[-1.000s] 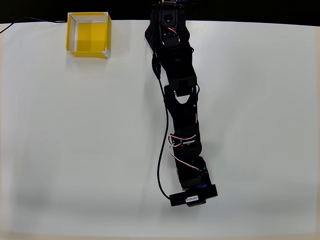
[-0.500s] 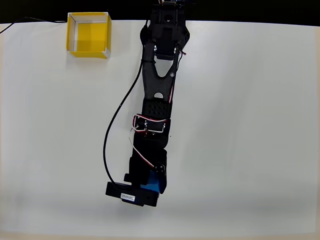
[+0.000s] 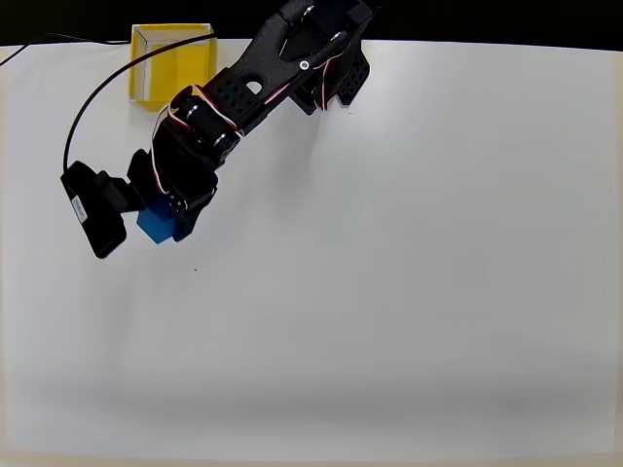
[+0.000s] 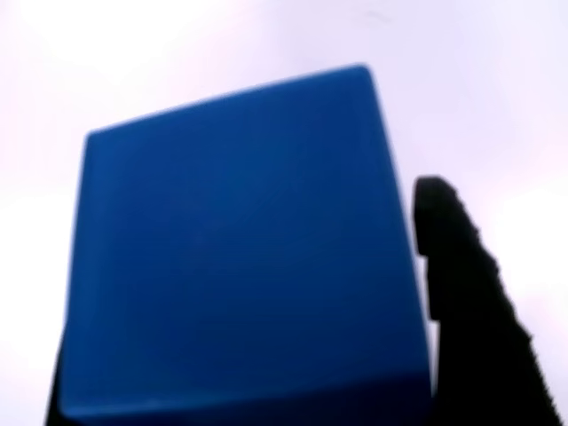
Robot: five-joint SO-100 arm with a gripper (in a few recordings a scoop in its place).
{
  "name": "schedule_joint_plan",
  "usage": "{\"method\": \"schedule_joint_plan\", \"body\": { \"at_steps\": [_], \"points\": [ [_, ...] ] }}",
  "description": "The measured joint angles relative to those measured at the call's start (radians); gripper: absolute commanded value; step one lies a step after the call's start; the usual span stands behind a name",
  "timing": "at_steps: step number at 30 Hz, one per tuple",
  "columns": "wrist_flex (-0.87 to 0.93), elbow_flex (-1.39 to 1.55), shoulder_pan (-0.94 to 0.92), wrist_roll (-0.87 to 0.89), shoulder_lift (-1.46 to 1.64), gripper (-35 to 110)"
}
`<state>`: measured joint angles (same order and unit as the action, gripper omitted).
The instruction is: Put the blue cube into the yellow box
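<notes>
While the arm [image 3: 255,88] reaches leftward in the overhead view, its fingers [image 4: 461,266] clasp the blue cube [image 3: 154,222].

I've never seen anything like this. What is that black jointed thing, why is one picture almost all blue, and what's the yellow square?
The black jointed thing is a small robot arm on a white table, seen from a camera looking straight down. Its tip is a two-finger gripper, and it is clamped on a blue cube. The other picture comes from a camera riding on the arm's wrist, so the held cube looms large, with one dark finger beside it. The yellow square is an open-topped yellow box near the table's far edge, partly hidden by the arm.
</notes>
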<state>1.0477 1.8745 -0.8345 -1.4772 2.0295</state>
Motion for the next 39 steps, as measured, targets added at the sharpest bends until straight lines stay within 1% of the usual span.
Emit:
{"method": "schedule_joint_plan", "body": {
  "at_steps": [8,12,15,20,26,36,39],
  "points": [
    [0.149,0.069,-0.35,-0.041,0.132,14],
    [0.199,0.123,-0.463,-0.054,0.183,14],
    [0.199,0.183,-0.532,-0.067,0.201,14],
    [0.106,0.282,-0.655,-0.097,0.201,14],
    [-0.017,0.367,-0.732,-0.106,0.152,14],
    [-0.224,0.517,-0.767,-0.097,0.08,15],
    [-0.279,0.571,-0.767,-0.103,0.078,17]
  ]
}}
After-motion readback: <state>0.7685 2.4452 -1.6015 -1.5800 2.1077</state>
